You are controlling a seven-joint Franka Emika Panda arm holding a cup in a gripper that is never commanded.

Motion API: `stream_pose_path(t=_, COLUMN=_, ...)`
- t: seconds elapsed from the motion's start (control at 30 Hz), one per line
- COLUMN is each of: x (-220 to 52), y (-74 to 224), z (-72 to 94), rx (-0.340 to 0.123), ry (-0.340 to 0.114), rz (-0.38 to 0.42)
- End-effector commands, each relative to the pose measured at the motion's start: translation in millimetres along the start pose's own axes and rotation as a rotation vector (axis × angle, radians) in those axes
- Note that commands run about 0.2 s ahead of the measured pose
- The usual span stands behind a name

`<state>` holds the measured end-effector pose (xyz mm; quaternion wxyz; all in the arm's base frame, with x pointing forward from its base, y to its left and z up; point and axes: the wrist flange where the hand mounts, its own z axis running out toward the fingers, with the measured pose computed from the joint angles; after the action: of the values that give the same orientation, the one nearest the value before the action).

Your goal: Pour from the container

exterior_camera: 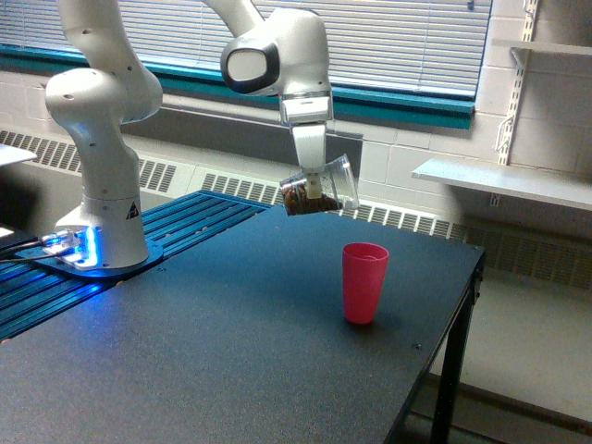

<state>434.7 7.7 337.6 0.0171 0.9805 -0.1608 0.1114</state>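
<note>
While the arm reaches down from the upper middle of the frame, its gripper (pixel 313 185) has its fingers pinching a clear cup (pixel 321 188) of brown grains, tilted in the air. The cup hangs above and left of a pink cup (pixel 363 282) standing upright on the black table (pixel 203 351).

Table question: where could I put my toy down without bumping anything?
Most of the table is bare: the wide dark patch between the robot base and the pink cup. It's busier near that cup, with the clear cup held tilted above.
</note>
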Motion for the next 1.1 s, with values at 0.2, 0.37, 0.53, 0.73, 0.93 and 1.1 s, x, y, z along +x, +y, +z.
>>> stream_pose_path(t=0.2, x=13.0, y=-14.1, z=-2.1, rx=-0.066, ry=-0.007, rz=0.049)
stream_pose_path(t=0.37, x=14.7, y=-17.3, z=0.6, rx=-0.099, ry=-0.020, rz=0.048)
stream_pose_path(t=0.53, x=13.4, y=-19.6, z=4.8, rx=-0.123, ry=-0.036, rz=0.041)
stream_pose_path(t=0.73, x=10.5, y=-22.8, z=9.6, rx=-0.152, ry=-0.054, rz=0.026)
stream_pose_path(t=0.93, x=9.2, y=-26.7, z=13.3, rx=-0.169, ry=-0.065, rz=0.019)
stream_pose_path(t=1.1, x=10.1, y=-30.3, z=14.8, rx=-0.182, ry=-0.069, rz=0.018)
